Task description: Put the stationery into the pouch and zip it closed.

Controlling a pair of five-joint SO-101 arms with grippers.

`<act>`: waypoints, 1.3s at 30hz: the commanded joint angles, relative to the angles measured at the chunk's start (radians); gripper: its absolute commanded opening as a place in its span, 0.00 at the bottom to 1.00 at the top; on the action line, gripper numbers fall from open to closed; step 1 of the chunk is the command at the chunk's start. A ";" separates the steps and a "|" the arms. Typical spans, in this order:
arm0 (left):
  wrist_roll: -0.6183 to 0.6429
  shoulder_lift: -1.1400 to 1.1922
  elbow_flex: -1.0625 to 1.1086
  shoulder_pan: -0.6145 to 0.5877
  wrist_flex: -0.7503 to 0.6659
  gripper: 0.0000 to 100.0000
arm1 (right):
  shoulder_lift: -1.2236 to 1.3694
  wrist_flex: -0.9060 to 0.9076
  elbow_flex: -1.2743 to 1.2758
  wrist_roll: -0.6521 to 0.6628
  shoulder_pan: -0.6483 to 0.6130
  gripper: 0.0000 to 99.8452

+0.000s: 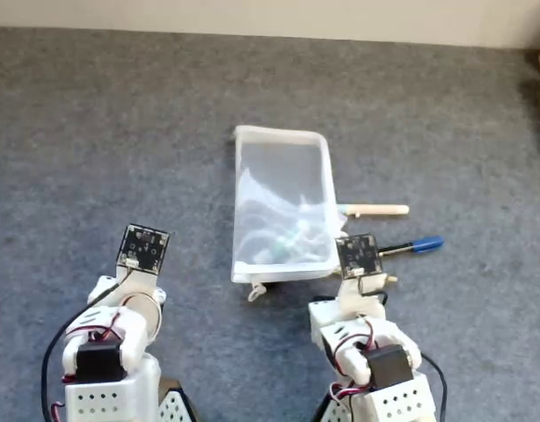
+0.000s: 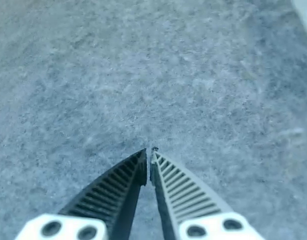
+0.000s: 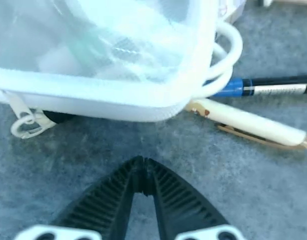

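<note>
1. Three pens lie outside the pouch (image 1: 280, 207), at its right edge: a cream pen (image 1: 375, 209), a blue pen (image 1: 415, 245) and a white pen (image 3: 248, 122).
2. The right gripper (image 3: 143, 177), clenched on nothing, hangs by the pouch's zip edge; the left gripper (image 2: 149, 157), likewise clenched, hangs over carpet (image 1: 94, 114).
3. The blue pen's label is unreadable.

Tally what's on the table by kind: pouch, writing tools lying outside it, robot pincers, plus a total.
Pouch: 1
Writing tools outside it: 3 (cream one, blue-capped pen, white pen with gold clip)
Pincers: 2 (left pincer, right pincer)
Total: 6
</note>
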 commanded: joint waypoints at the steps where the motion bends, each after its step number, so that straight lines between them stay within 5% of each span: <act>1: -0.008 0.001 -0.053 -0.016 0.002 0.04 | -0.018 -0.061 -0.114 0.169 0.015 0.01; 4: -0.008 0.001 -0.053 -0.016 0.002 0.04 | -0.016 -0.054 -0.197 0.307 0.010 0.01; 11: -0.008 0.001 -0.053 -0.018 0.008 0.04 | 0.041 -0.054 -0.306 0.313 -0.038 0.01; 23: -0.008 0.001 -0.051 -0.018 0.008 0.04 | 0.668 -0.067 -0.579 0.255 -0.157 0.01; 39: -0.008 0.001 -0.033 -0.018 0.002 0.04 | 1.133 -0.496 -0.618 0.258 -0.154 0.01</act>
